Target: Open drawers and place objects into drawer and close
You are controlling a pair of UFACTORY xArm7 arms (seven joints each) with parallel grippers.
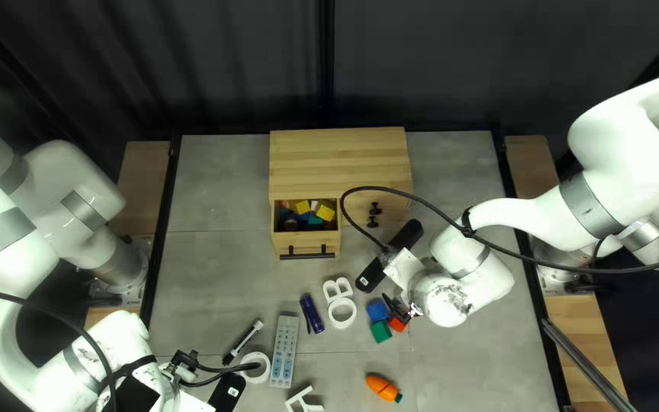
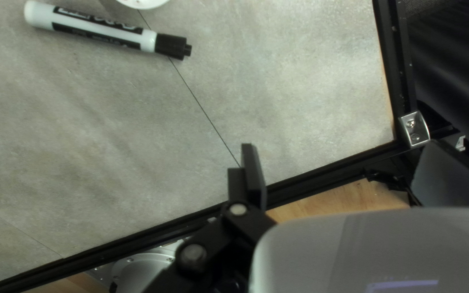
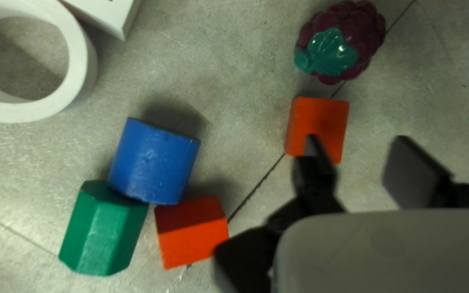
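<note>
Marker (image 1: 242, 342) starts the row, lying slantwise at the left of the top left view. Left gripper (image 1: 184, 360) is nearby, beside the table's left edge. Left wrist view: fingers (image 2: 254, 173) spread wide, nothing between; marker well ahead.

White ring (image 1: 244, 358) next, partly behind a cable (image 1: 226, 369); then remote (image 1: 284, 351), lengthwise. White letter (image 1: 304, 404) at the near edge.

Drawer (image 1: 306, 246) pulled out of the wooden cabinet (image 1: 339, 156) at the far side, black handle (image 1: 308, 256) on its front. Yellow blocks (image 1: 325, 213) and green pieces (image 1: 315, 221) inside.

Purple item (image 1: 312, 313) nearer, right of the remote. Letter B (image 1: 337, 288), with a second ring (image 1: 332, 313) close below it. Two black knobs (image 1: 375, 208) on the cabinet's right part.

Loose on the table: blue block (image 1: 377, 310), green block (image 1: 380, 331) against it, red block (image 1: 397, 325) close by. Toy carrot (image 1: 383, 387) nearer the edge.

Right gripper (image 1: 400, 307) over this cluster. Right wrist view: fingers (image 3: 416, 171) parted, grip empty. Another red block (image 3: 324, 122) lies partly behind one finger; contact, can't tell. Toy raspberry (image 3: 346, 40) just beyond that block.
</note>
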